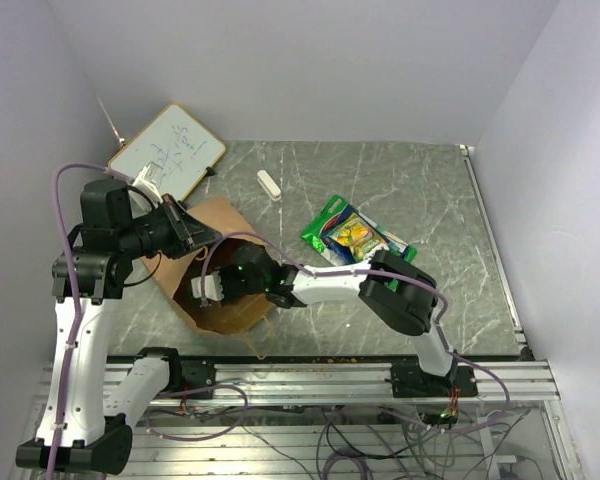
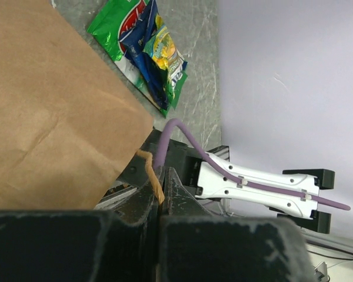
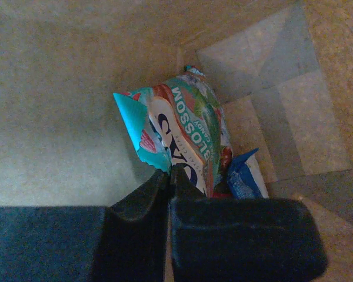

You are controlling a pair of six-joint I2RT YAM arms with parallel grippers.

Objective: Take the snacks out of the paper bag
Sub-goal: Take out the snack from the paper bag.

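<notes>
The main risk lies in the hold of the right gripper. Its fingers are pressed together on only the thin lower edge of a teal packet inside the paper bag. Foil that slick could slide free on the way out, or the crimped edge could tear. The packet might also catch on the bag's mouth and drag the whole bag toward the near edge of the table. Whether the bag stays put depends on the left gripper, which is clamped on the bag's twisted paper handle. The handle is thin, and a hard pull could rip it off or let it slip. The bag lies on its side toward the table's near-left corner, with the right arm reaching into its mouth. Inside are the teal packet and a blue packet touching it; whether anything lies beneath them cannot be told. A pile of packets already out of the bag lies near the table's middle, well apart from it.
</notes>
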